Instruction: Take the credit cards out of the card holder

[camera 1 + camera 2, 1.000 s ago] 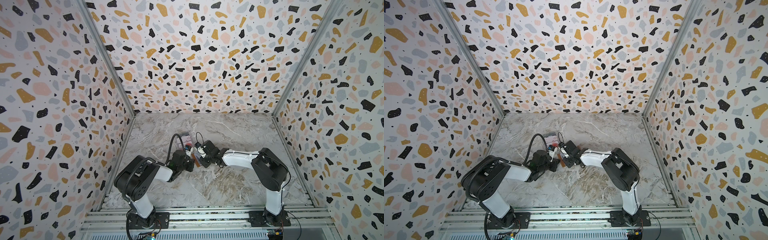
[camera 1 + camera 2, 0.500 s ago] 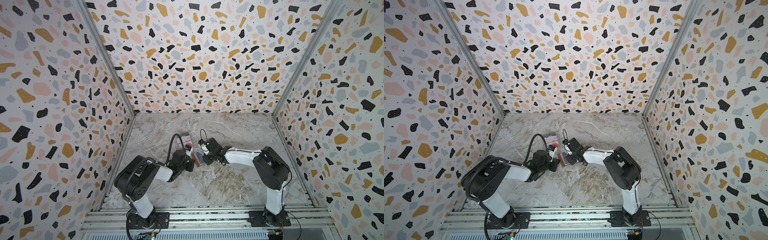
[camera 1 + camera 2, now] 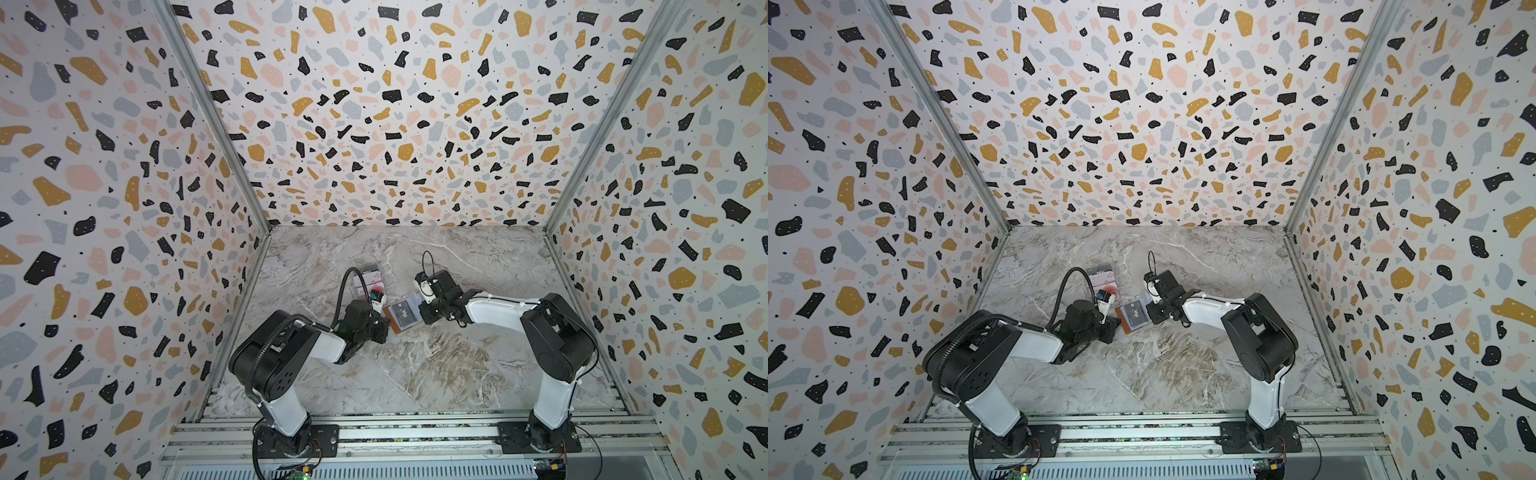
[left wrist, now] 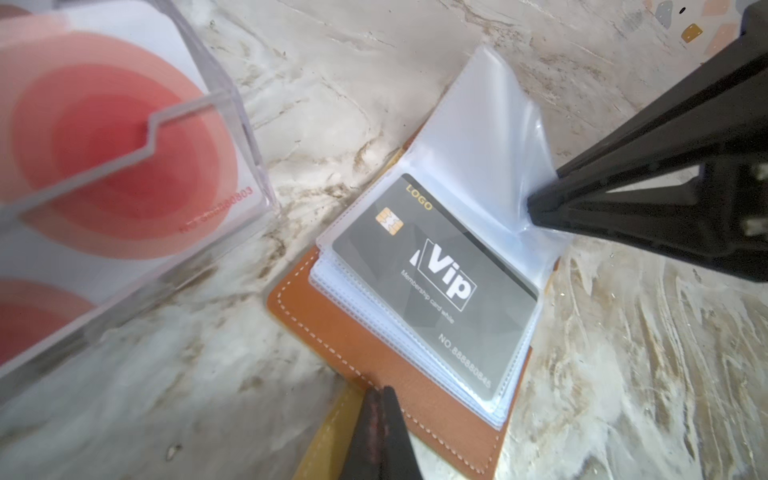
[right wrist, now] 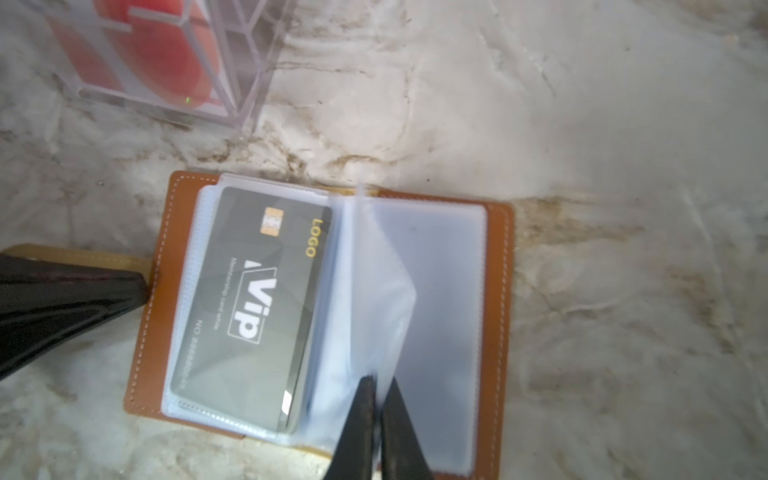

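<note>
In both top views the card holder (image 3: 400, 318) lies open on the table (image 3: 415, 374), just below the frame's middle, between the two arms. The left gripper (image 3: 385, 328) meets its lower left edge. The right gripper (image 3: 420, 311) reaches its right side. A clear case (image 3: 1102, 282) holding red-circle cards (image 3: 1109, 289) sits just up and left of the holder.

In the left wrist view, the left gripper (image 4: 376, 411) has its jaws pressed together, with the tip at the strap (image 4: 332, 436) where it joins the brown cover. A grey Vip card (image 4: 432, 282) sits in the topmost pocket of the stack. The right gripper (image 4: 534, 212) pinches a lifted, empty sleeve (image 4: 478, 137) by its edge.

In the right wrist view, the right gripper (image 5: 379, 380) is closed on that sleeve (image 5: 382, 291), which stands bent above the open holder (image 5: 498, 291). The Vip card (image 5: 257, 299) lies on the leaf beside it. The left gripper (image 5: 141, 286) rests on the strap (image 5: 83, 253).
</note>
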Controlling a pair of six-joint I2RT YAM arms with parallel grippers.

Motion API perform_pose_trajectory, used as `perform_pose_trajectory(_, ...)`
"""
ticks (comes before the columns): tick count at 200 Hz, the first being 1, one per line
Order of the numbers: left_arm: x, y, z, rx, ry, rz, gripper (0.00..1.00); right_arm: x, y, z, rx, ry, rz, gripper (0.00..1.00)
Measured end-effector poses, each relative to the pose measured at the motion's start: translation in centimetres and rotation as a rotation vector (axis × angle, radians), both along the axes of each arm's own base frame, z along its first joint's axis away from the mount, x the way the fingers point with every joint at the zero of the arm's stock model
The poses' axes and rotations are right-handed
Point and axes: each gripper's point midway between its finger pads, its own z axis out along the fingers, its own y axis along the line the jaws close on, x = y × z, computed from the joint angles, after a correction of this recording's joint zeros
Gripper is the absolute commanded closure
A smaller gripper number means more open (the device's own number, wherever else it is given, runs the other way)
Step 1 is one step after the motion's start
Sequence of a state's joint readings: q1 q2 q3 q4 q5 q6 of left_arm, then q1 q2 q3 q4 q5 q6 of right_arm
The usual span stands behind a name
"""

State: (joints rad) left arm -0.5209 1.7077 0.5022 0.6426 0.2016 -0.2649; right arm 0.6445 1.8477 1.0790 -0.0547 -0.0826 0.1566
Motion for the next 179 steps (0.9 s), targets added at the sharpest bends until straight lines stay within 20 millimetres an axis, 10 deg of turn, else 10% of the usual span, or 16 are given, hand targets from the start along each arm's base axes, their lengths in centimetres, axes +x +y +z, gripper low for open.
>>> perform_pose_trajectory(80,0.0,-0.1,0.0,0.005,-0.004,-0.009,1.0,0.7,-3.3,0.1,-0.01,0.007,-0.105,0.59)
perform_pose_trajectory(179,0.2,-0.1,0.1,0.027,0.011,-0.014,0.96,2.2,-0.7,2.6,0.099,0.019,-0.009,0.43)
